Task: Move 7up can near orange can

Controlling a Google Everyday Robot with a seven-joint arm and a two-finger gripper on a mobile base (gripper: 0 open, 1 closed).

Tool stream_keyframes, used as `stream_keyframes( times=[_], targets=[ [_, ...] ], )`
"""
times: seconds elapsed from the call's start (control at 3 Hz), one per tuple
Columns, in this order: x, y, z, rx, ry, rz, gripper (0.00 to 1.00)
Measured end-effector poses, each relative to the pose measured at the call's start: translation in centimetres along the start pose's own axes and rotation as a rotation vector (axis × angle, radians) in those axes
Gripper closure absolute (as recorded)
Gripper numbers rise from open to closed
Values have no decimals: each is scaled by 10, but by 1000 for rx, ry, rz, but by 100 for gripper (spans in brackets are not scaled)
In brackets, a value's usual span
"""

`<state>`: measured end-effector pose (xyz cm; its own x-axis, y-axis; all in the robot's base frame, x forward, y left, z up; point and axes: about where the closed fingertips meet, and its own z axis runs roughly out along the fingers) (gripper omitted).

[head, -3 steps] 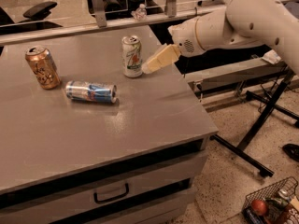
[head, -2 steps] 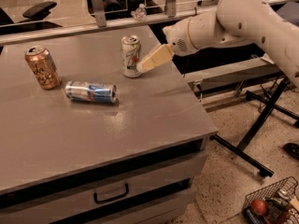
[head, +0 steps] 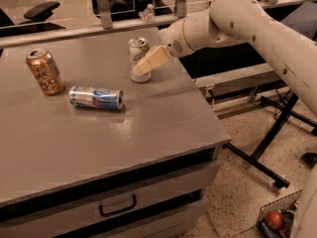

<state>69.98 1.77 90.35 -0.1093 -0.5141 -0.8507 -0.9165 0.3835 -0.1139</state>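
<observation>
The 7up can point(head: 137, 50), white/silver with a green band, stands upright at the back of the grey table point(head: 148, 133). The orange can point(head: 44, 72), copper with dark lettering, stands upright at the table's left, well apart from the 7up can. My gripper point(head: 144, 66) comes in from the right at the end of the white arm point(head: 237, 19). Its beige tip lies right against the 7up can's right side and covers part of it.
A silver-and-blue can point(head: 95, 97) lies on its side between the two cans, nearer the orange one. A small water bottle point(head: 147, 13) stands behind the table. A drawer handle point(head: 118, 206) is on the front. A wire basket point(head: 277, 219) and black stand legs point(head: 267, 148) are on the floor at right.
The arm has moved left; the gripper's tip, which was just right of the 7up can, now overlaps it. The cans have not moved.
</observation>
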Motion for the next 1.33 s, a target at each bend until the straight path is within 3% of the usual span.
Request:
stream_keyframes(
  times=[0.33, 1.0, 1.33],
  targets=[
    [-9, 7, 18, -49, -20, -18, 13],
    [-21, 14, 22, -106, -57, -51, 60],
    [-52, 25, 22, -138, -122, -80, 83]
  ],
)
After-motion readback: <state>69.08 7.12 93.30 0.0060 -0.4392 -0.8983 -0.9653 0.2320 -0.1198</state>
